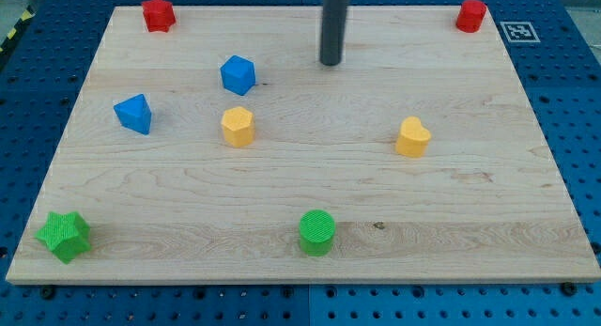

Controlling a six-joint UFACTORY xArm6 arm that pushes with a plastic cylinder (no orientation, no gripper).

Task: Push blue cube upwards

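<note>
My tip (331,62) right of blue cube (238,74), apart.

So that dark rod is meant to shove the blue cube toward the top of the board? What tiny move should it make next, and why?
Probably swing my tip down and toward the view's left, round the blue cube, to a spot just below it. My tip now sits to the cube's right and slightly above, apart from it, so pushing from there could not send it upwards.

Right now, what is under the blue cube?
The blue cube rests directly on the wooden board; nothing else shows beneath it. The wood it covers is hidden. My tip stands to its right, apart.
</note>
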